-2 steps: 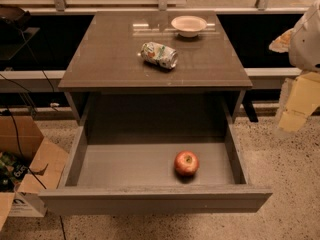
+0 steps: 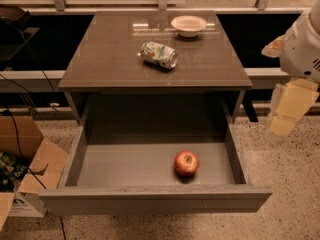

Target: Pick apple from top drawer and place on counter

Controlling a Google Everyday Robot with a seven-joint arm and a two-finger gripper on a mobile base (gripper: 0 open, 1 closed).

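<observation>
The red apple (image 2: 186,163) lies on the floor of the open top drawer (image 2: 150,200), right of centre and near the front panel. The dark-brown counter (image 2: 110,59) sits above the drawer. My gripper (image 2: 279,124) hangs at the right edge of the view, outside the drawer's right wall and above floor level, well to the right of the apple. Its yellowish fingers (image 2: 295,101) point down and slightly left, wide apart and empty.
A dented green-and-white can (image 2: 159,54) lies on its side mid-counter. A white bowl (image 2: 188,25) stands at the counter's back right. An open cardboard box (image 2: 25,169) sits on the speckled floor left of the drawer. A railing runs behind the counter.
The gripper has edged slightly down and left beside the drawer. The apple, can and bowl have not moved.
</observation>
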